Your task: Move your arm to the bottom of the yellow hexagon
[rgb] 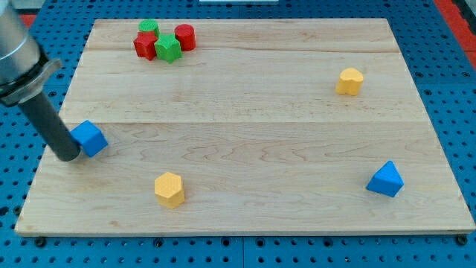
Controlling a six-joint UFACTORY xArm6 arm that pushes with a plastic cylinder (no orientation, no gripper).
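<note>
Two yellow blocks lie on the wooden board [245, 112]. One yellow hexagon [169, 188] sits near the view's bottom, left of centre. The other yellow block [349, 80], heart-shaped, sits at the view's upper right. My tip [67, 155] is at the view's left edge of the board, touching the left side of a blue cube [90, 138]. The tip is well to the left of and slightly above the lower yellow hexagon, and far from the upper right block.
A tight cluster sits at the view's top left: a green block [149, 28], a red block [145, 45], a green star-shaped block and a red cylinder [185, 36]. A blue triangular block [386, 179] lies at the lower right.
</note>
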